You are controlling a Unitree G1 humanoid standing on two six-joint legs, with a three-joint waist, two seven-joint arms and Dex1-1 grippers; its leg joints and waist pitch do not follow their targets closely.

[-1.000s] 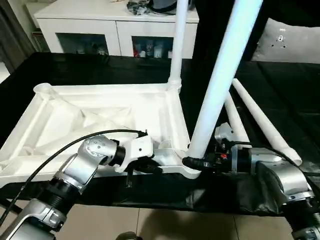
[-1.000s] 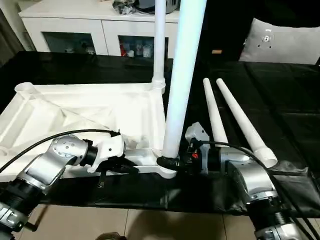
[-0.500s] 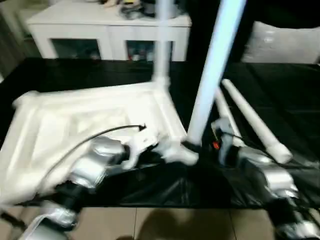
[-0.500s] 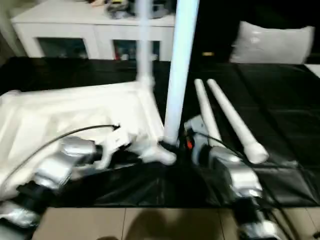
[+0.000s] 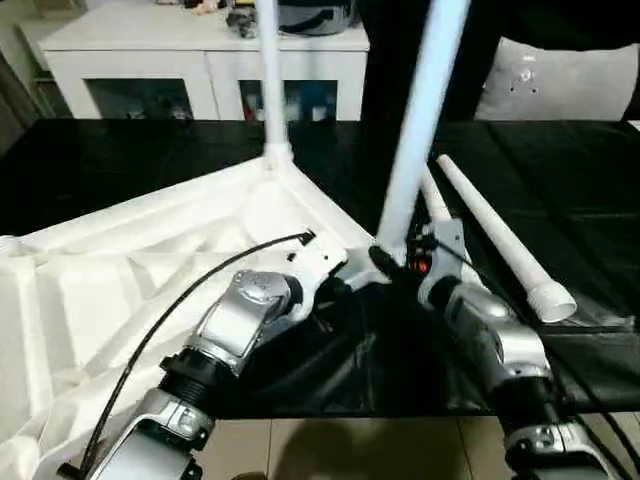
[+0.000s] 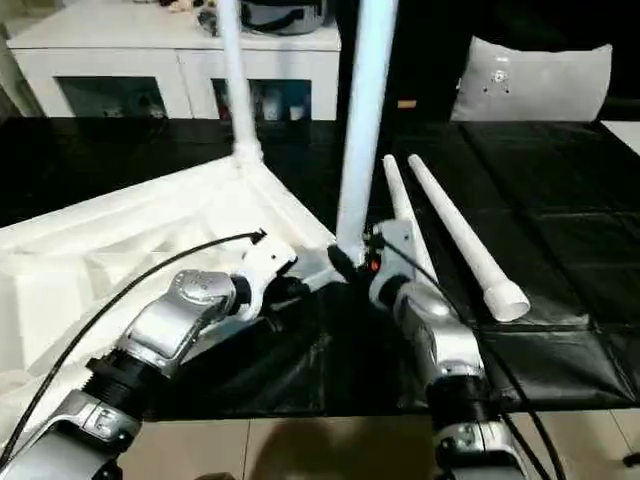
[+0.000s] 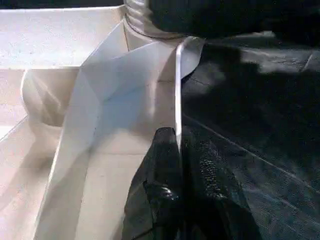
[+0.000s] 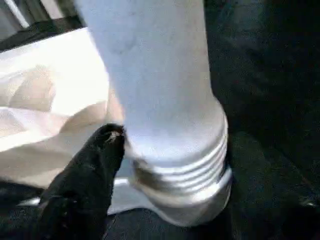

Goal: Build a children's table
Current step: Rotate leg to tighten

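The white table top (image 5: 130, 280) lies underside up, its ribs showing, turned at an angle on the black table. One white leg (image 5: 270, 70) stands upright in the far corner socket. A second leg (image 5: 415, 130) rises tilted from the near corner socket (image 5: 372, 268), its threads (image 8: 180, 170) showing above the socket. My right gripper (image 5: 387, 262) is shut on this leg's base, one black finger (image 8: 92, 170) against it. My left gripper (image 7: 177, 145) is shut on the top's thin rim beside that corner. Two loose legs (image 5: 495, 235) (image 5: 432, 200) lie on the right.
The black table's front edge (image 5: 400, 410) runs near my forearms, with tiled floor below. The table top's left end (image 5: 25, 430) hangs past that edge. A white glass-door cabinet (image 5: 200, 60) stands behind, and a grey cushion (image 5: 550, 85) lies at the back right.
The table top has swung round with both grippers on it: its near corner moved away from me and its left end came towards me. The view also shifted.
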